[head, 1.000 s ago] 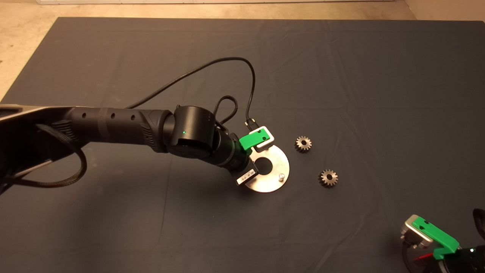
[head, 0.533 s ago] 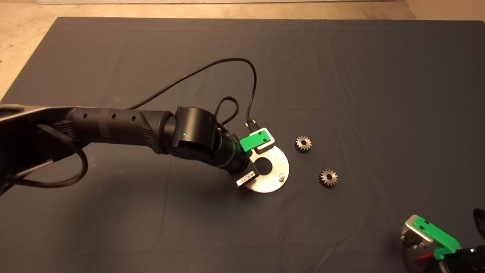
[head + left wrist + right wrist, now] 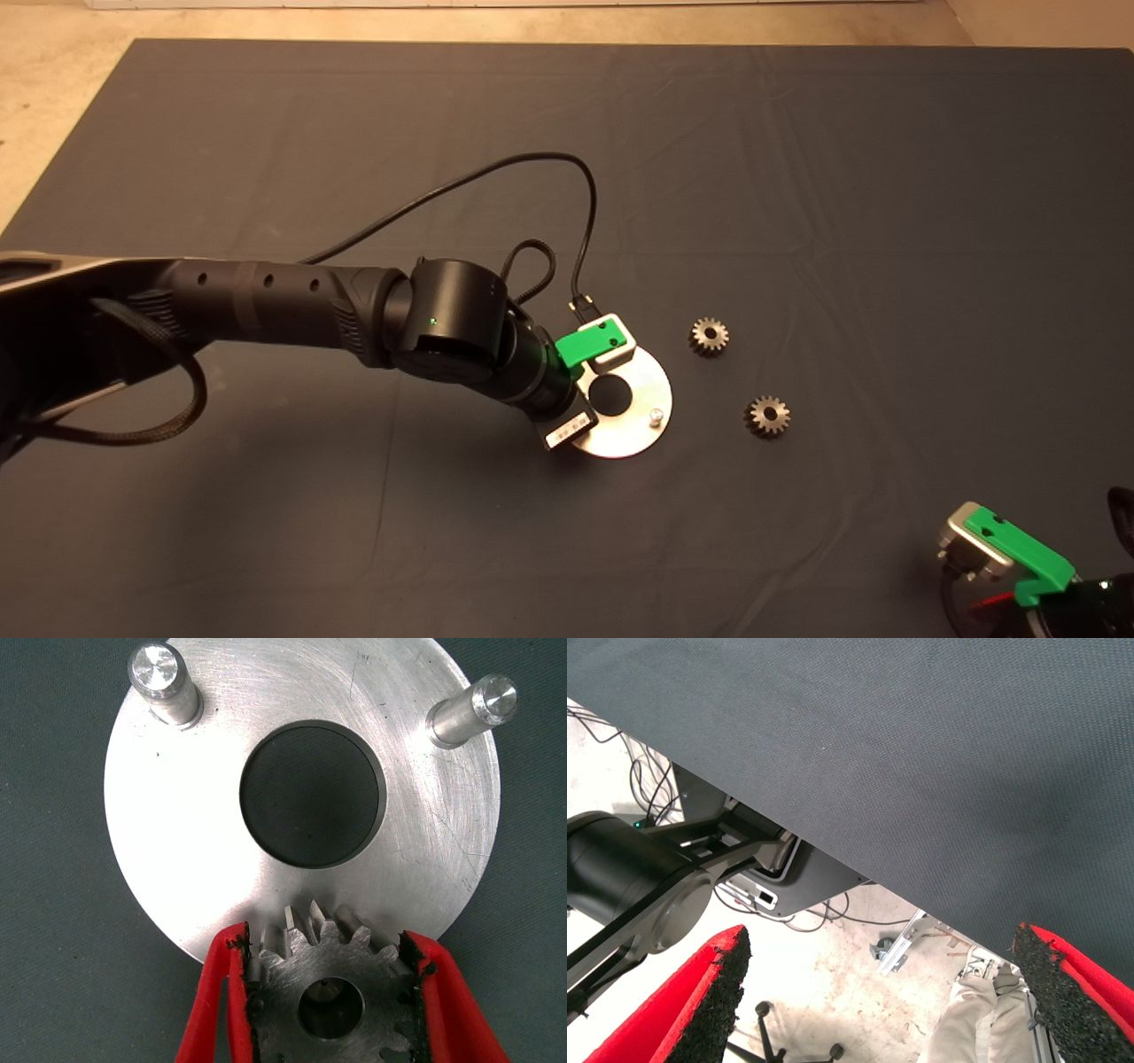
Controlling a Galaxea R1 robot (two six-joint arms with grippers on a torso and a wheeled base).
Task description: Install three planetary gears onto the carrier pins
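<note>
Shifted slightly toward the bench's near-left since the earlier frame: left gripper [image 3: 332, 992], clamped on one planetary gear [image 3: 330, 988], bore directly over the third carrier pin, nearly seated on the disc [image 3: 642, 390]. Two gears [image 3: 709, 336] lie loose beside. Right gripper [image 3: 886, 992] parked near-right, spread apart.

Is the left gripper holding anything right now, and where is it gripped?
Yes: the left gripper clamps one planetary gear by opposite sides of its toothed rim, over the disc. The right gripper holds nothing.

Dark mat [image 3: 797, 177] w/ creases on table, pale concrete floor [image 3: 53, 80] beyond, cables.
</note>
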